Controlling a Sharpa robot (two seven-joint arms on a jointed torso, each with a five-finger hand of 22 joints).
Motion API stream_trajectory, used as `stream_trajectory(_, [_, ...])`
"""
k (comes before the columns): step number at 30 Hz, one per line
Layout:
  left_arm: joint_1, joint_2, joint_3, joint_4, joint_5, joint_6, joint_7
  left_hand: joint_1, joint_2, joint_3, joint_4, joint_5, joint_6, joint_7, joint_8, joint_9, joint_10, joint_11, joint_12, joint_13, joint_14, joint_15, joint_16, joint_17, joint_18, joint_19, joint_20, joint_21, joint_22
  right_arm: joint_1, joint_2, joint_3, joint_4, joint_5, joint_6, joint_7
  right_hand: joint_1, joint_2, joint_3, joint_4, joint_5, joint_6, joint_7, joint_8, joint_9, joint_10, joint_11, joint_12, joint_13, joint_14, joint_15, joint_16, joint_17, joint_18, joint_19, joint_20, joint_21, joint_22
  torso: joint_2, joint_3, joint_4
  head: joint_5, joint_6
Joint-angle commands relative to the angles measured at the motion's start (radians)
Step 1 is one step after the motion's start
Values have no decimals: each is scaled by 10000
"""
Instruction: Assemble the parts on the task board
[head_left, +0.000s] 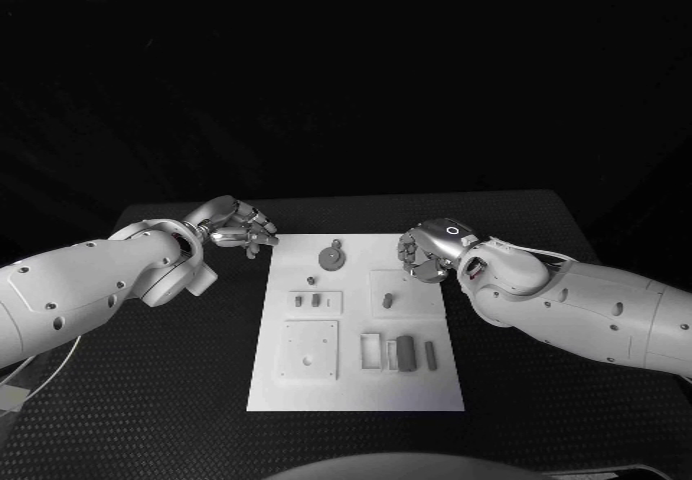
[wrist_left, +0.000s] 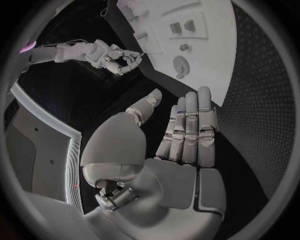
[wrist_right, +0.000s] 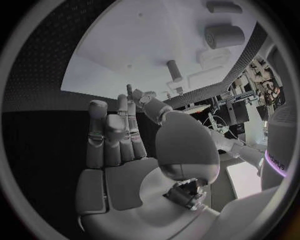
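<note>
The white task board (head_left: 361, 385) lies in the middle of the black table. On it are a round grey part (head_left: 332, 258), two small pieces (head_left: 307, 298), a square plate (head_left: 309, 350) and some upright bars (head_left: 407, 352). My left hand (head_left: 235, 228) hovers off the board's far left corner; in the left wrist view its fingers (wrist_left: 190, 125) are straight with nothing in them. My right hand (head_left: 428, 250) is over the board's far right part. In the right wrist view its thumb and a finger pinch a thin small pin (wrist_right: 129, 90).
The board (wrist_right: 125, 50) also carries a grey cylinder (wrist_right: 224, 35) and a short peg (wrist_right: 174, 70) ahead of the right hand. Black matting (head_left: 173, 360) surrounds the board on both sides and toward the near edge.
</note>
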Motion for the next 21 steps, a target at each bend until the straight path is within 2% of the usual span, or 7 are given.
stream_trajectory(1, [7, 3, 5, 16, 65, 77, 50, -36, -1, -58, 15, 16, 2, 73, 0, -16, -37, 4, 15, -1, 47, 1, -70, 14, 465, 42, -9, -65, -6, 4, -20, 50, 163, -104, -164, 25, 65, 12, 66, -18, 32, 75, 14, 68, 17, 569, -114, 6, 9, 10, -87, -66, 13, 478, 0, -49, 44, 188, 1, -1, 0, 8, 12])
stream_trajectory(6, [7, 13, 5, 5, 65, 52, 73, -31, 0, -60, 11, 16, -2, 74, -1, -16, -41, 5, 15, -1, 48, 1, -76, 21, 465, 44, -10, -68, -7, 2, -6, 54, 449, -99, -933, 374, 82, -21, 70, -21, 32, 98, 5, 71, 21, 593, -122, -2, 14, 19, -96, -69, 23, 478, 13, -59, 51, 189, 4, 3, 4, 24, 20])
stream_trajectory(8, [7, 17, 5, -1, 65, 46, 82, -30, 1, -60, 10, 16, -3, 74, -1, -16, -42, 5, 15, -1, 49, 1, -78, 23, 465, 45, -10, -69, -7, 0, 2, 54, 587, -54, -1155, 515, 89, -32, 73, -20, 32, 108, 2, 72, 23, 603, -126, -5, 16, 23, -100, -68, 28, 478, 20, -64, 54, 189, 4, 2, 7, 72, 22])
stream_trajectory(17, [6, 14, 5, -28, 65, -65, 144, -12, 7, -60, -2, 16, -3, 75, 1, -16, -39, 4, 20, 0, 57, -2, -87, 41, 466, 52, -13, -73, -8, -22, 182, 53, 1194, -44, -1040, 514, 100, -38, 82, -16, 34, 110, 1, 67, 23, 607, -128, -16, 16, 25, -103, -72, 34, 478, 24, -71, 55, 188, -3, -8, 12, 179, 7])
stream_trajectory(19, [6, 9, 5, -24, 65, -80, 138, -8, 10, -60, -4, 16, -3, 74, 2, -16, -37, 3, 21, 1, 60, -3, -89, 46, 466, 55, -14, -74, -8, -38, 257, 52, 1388, -44, -933, 502, 102, -35, 84, -15, 35, 110, 1, 65, 23, 608, -128, -19, 16, 24, -104, -73, 36, 478, 25, -72, 55, 188, -6, -8, 10, 230, -11])
stream_trajectory(21, [6, 9, 5, -22, 65, -83, 132, 2, 9, -59, -11, 17, -8, 76, 0, -17, -35, 1, 24, 2, 65, -5, -93, 54, 467, 59, -15, -75, -8, -55, 347, 52, 1576, -44, -922, 510, 102, -31, 86, -12, 35, 108, 2, 62, 22, 608, -128, -23, 16, 24, -104, -74, 37, 478, 25, -73, 54, 187, -7, -14, 4, 346, -20])
